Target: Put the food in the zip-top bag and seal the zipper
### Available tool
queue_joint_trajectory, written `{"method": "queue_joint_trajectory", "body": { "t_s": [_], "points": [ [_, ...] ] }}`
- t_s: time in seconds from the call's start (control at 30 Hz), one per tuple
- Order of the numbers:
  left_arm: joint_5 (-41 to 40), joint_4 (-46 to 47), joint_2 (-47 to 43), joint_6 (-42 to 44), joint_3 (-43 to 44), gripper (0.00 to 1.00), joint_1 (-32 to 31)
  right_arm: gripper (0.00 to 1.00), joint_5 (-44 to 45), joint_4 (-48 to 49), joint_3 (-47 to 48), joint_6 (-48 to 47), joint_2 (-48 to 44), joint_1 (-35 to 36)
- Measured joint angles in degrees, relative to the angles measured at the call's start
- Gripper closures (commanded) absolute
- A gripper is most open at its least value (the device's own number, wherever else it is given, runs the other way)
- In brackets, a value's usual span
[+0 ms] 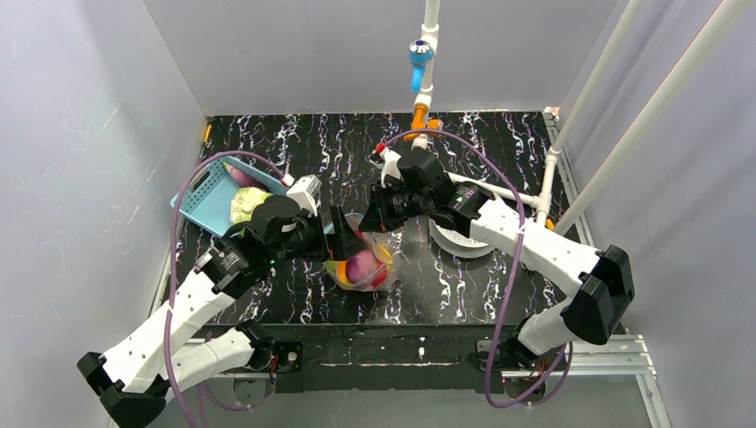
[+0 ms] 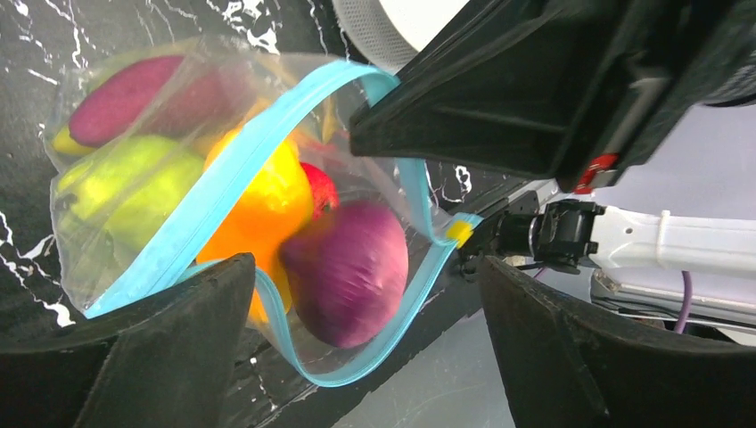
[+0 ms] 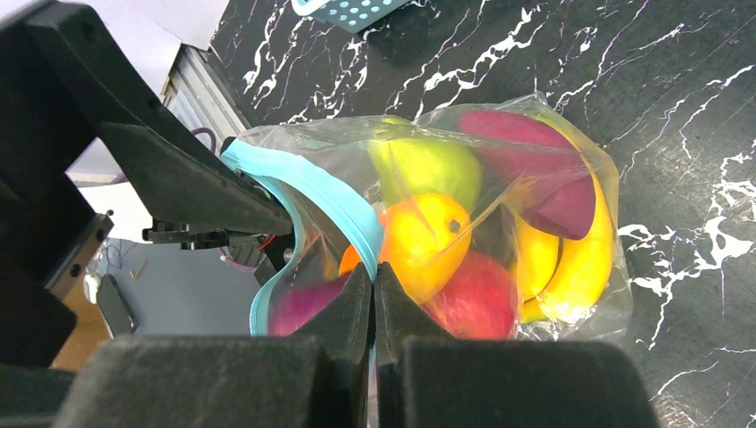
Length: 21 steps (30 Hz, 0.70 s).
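Note:
The clear zip-top bag (image 1: 361, 265) lies mid-table, mouth open and held up. Inside are a green pear (image 3: 423, 165), an orange piece (image 3: 423, 241), a red apple (image 3: 477, 299), a yellow banana (image 3: 579, 259) and a dark purple piece (image 3: 535, 178). A second purple piece (image 2: 348, 267) sits just inside the mouth. The teal zipper (image 2: 232, 187) gapes, with a yellow slider (image 2: 459, 232) at one end. My left gripper (image 2: 365, 343) is open at the mouth, one finger on either side of the zipper's near loop, holding nothing. My right gripper (image 3: 374, 285) is shut on the zipper edge (image 3: 330, 201).
A blue lattice basket (image 1: 203, 198) with some pale and pink items stands at the back left. A white round dish (image 1: 455, 239) lies under the right arm. White pipes (image 1: 571, 116) run along the right side. The bag lies close to the table's front edge (image 1: 383, 328).

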Motion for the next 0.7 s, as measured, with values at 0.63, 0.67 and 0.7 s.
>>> {"method": "queue_joint_trajectory", "body": {
  "t_s": [0.63, 0.67, 0.7],
  "points": [
    [-5.51, -16.63, -2.54, -4.28, 7.48, 0.26, 0.0, 0.99, 0.13, 0.0, -0.15, -0.28, -1.42, 0.0],
    [-5.07, -16.52, -2.12, -5.03, 6.95, 0.28, 0.0, 0.99, 0.11, 0.0, -0.17, -0.26, -1.42, 0.0],
    [-4.63, -16.39, -1.7, -5.6, 6.38, 0.29, 0.0, 0.99, 0.09, 0.0, -0.17, -0.28, -1.42, 0.0]
  ]
}}
